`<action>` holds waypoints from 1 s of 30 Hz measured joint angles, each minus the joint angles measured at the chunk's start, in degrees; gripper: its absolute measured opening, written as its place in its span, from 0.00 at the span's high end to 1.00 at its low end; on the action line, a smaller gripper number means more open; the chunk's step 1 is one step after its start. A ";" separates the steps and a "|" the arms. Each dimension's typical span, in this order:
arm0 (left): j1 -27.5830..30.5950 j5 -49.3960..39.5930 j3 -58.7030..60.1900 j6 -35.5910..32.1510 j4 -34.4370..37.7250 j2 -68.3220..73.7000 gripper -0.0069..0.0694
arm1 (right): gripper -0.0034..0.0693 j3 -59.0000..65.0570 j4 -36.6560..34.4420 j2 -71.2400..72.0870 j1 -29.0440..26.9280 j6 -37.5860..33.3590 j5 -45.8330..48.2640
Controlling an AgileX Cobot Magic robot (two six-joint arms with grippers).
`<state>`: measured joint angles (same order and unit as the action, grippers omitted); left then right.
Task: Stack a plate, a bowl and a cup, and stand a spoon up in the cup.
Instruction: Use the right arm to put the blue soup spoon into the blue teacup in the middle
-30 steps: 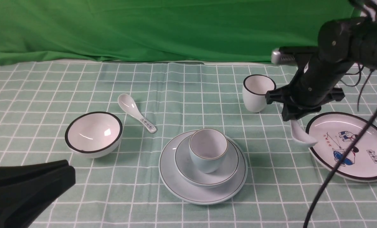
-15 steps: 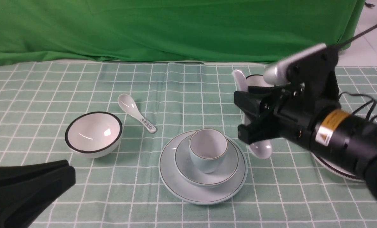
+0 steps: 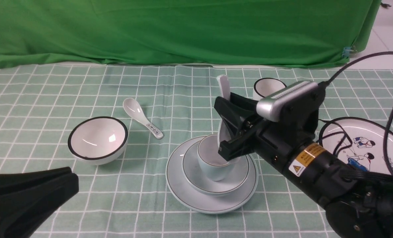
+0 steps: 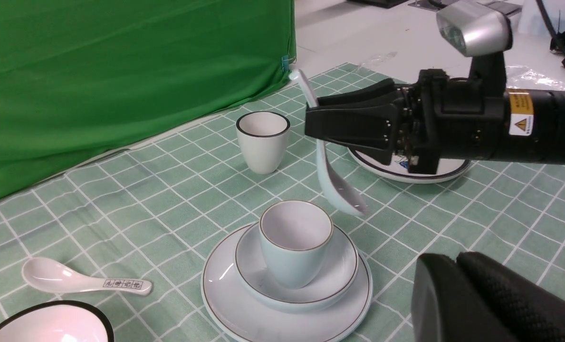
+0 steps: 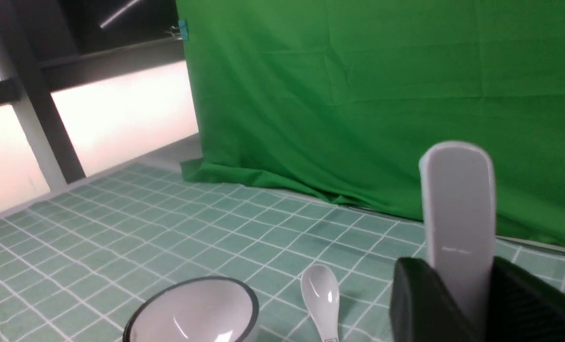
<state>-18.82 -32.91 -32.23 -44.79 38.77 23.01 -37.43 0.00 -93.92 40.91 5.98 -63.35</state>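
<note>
Spoon (image 4: 332, 183) sits between my right gripper's (image 4: 313, 116) fingertips, pinched by its handle, which pokes out above them while the bowl end hangs below, near the cup (image 4: 295, 230). It looks plain, white and glossy, held nearly upright.

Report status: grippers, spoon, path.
Right gripper shut on plain spoon, bowl end down, above cup. Left gripper: shut, empty. Cup mouth empty, nothing blocking it. Not yet inserted.
</note>
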 joint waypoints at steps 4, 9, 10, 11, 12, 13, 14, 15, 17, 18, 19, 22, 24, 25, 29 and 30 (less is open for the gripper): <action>0.00 0.00 0.00 0.00 0.00 0.00 0.89 | 0.72 -3.00 0.00 -3.78 0.00 0.43 -0.31; 0.00 0.00 0.00 0.00 -0.29 0.00 0.89 | 0.72 -4.92 0.00 -7.92 0.00 -0.34 -0.63; 0.00 0.00 0.00 0.00 -0.35 0.00 0.89 | 0.72 -5.48 0.00 -9.05 -0.15 -0.50 -0.68; 0.00 0.00 0.00 0.00 -0.41 0.00 0.89 | 0.72 -5.73 0.00 -9.69 -0.30 -0.45 -0.68; 0.00 0.00 0.00 0.00 -0.41 0.00 0.89 | 0.72 -6.11 0.00 -10.29 -0.41 -0.39 -0.75; 0.00 0.00 0.00 0.00 -0.41 0.00 0.89 | 0.72 -6.48 0.33 -10.95 -0.71 -0.25 -0.75; 0.00 0.00 0.00 0.00 -0.45 0.00 0.89 | 0.72 -6.83 0.39 -11.67 -0.97 0.37 -0.75; 0.00 0.00 0.00 0.00 -0.45 0.00 0.89 | 0.72 -6.94 0.39 -11.77 -1.04 0.50 -0.75; 0.00 -0.02 0.00 0.00 -0.45 0.00 0.89 | 0.72 -7.13 0.39 -12.62 -1.48 0.82 -0.81; 0.00 -0.02 0.00 -0.06 -0.45 0.00 0.89 | 0.72 -7.13 0.39 -12.85 -1.68 0.88 -0.81; 0.00 -0.02 0.00 -0.06 -0.45 0.00 0.89 | 0.72 -7.13 0.39 -13.00 -1.74 0.93 -0.72; 0.00 -0.02 0.00 -0.06 -0.45 0.00 0.89 | 0.72 -7.13 0.39 -13.00 -1.81 0.99 -0.48; 0.00 -0.02 0.00 -0.06 -0.45 0.00 0.89 | 0.72 -7.13 0.39 -13.00 -1.81 0.99 -0.32; 0.00 -0.02 0.00 -0.06 -0.45 0.00 0.89 | 0.72 -7.13 0.39 -13.00 -1.81 0.99 -0.15; 0.00 -0.02 0.00 -0.06 -0.45 0.00 0.89 | 0.57 -7.13 0.39 -13.00 -1.81 0.99 -0.09; 0.00 -0.02 0.00 -0.06 -0.45 0.00 0.89 | 0.55 -7.13 0.39 -13.00 -1.81 0.99 -0.09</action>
<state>-18.82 -32.93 -32.23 -44.85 38.32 23.01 -44.55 0.39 -106.92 39.10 6.97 -63.44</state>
